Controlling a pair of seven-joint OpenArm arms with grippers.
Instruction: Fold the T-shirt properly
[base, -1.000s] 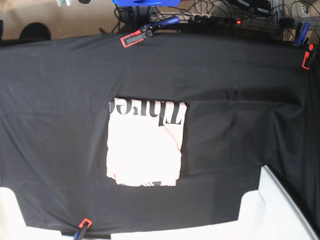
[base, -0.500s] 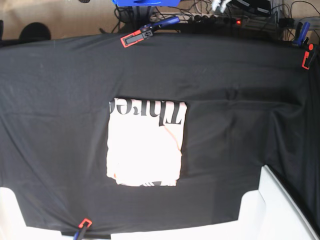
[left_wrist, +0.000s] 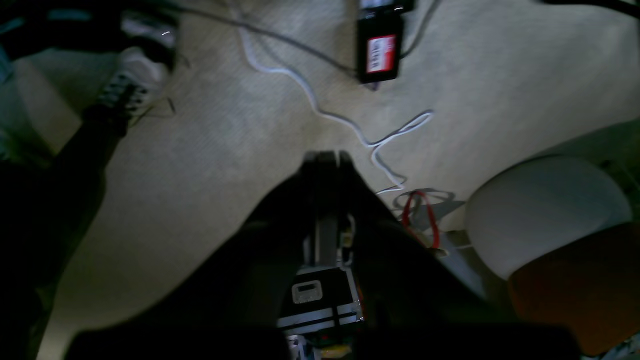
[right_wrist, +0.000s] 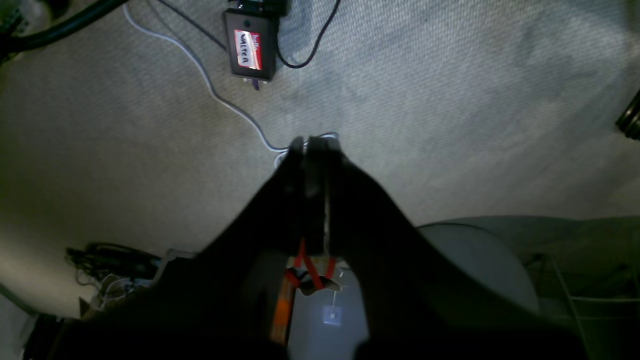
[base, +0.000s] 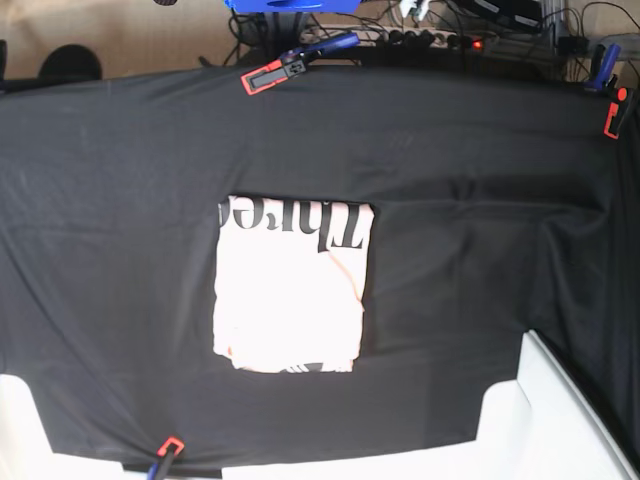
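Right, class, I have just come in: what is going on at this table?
Nothing is being handled now. The T-shirt lies folded into a neat rectangle on the black cloth, black lettering showing along its far edge. Both arms are off the table: the left gripper and right gripper hang over the carpet, jaws shut and empty.

The right gripper (right_wrist: 314, 145) points at beige carpet (right_wrist: 450, 100), jaws pressed together. Beyond its tips lies a black box with a red label (right_wrist: 250, 50); a white cable (right_wrist: 210, 85) runs beside it.
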